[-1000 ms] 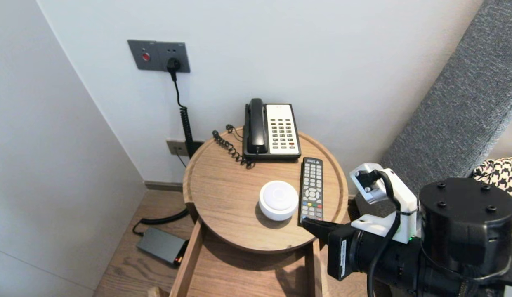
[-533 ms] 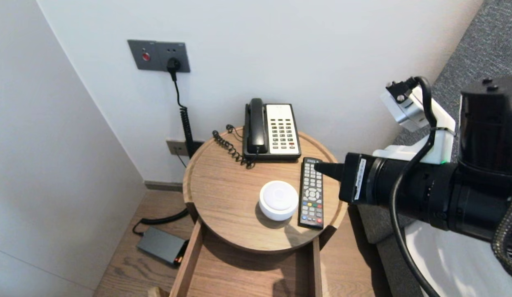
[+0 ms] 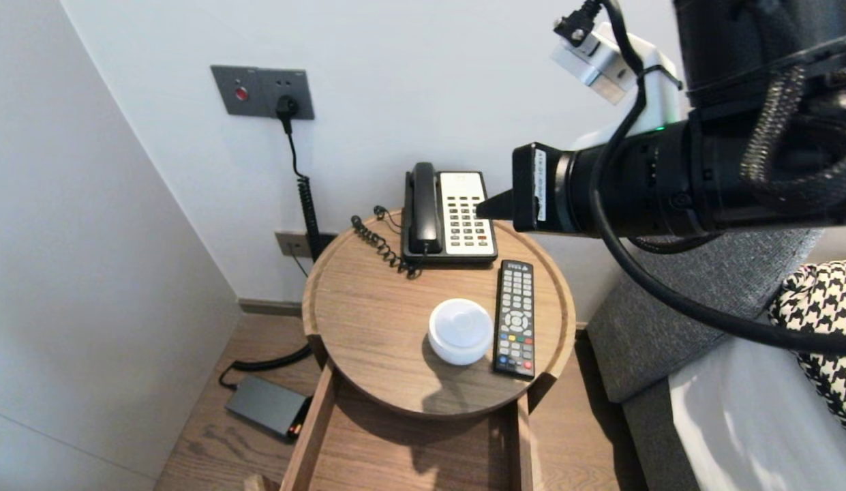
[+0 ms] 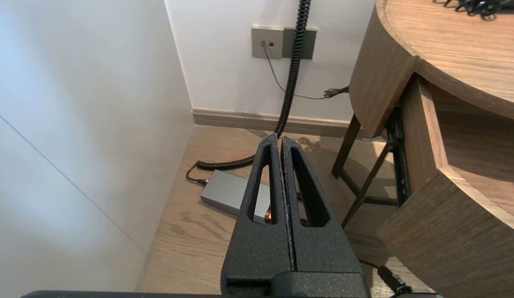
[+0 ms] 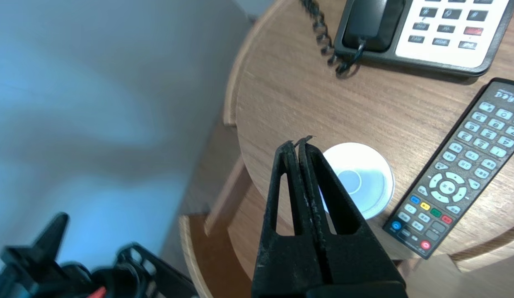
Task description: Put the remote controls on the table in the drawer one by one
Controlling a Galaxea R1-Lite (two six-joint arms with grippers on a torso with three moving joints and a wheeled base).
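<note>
The right gripper (image 3: 487, 206), its two black fingers pressed together with nothing between them, hangs in the air well above the round wooden side table (image 3: 368, 300). In its wrist view the tip lines up with the left edge of the white round plastic puck (image 3: 460, 331), which sits toward the table's near edge, just left of the black remote control (image 3: 515, 317). Nothing is grasped or touched: puck, remote and the black-and-white desk telephone (image 3: 457, 218) at the far side all lie flat. A raised rim bounds the top, an open wooden drawer (image 3: 313, 429) juts out below the near edge, and the grey upholstered bed side (image 3: 641, 334) crowds the right, so open room lies above and leftward. The left gripper (image 4: 279, 142), likewise closed and empty, is parked low, left of the drawer.
</note>
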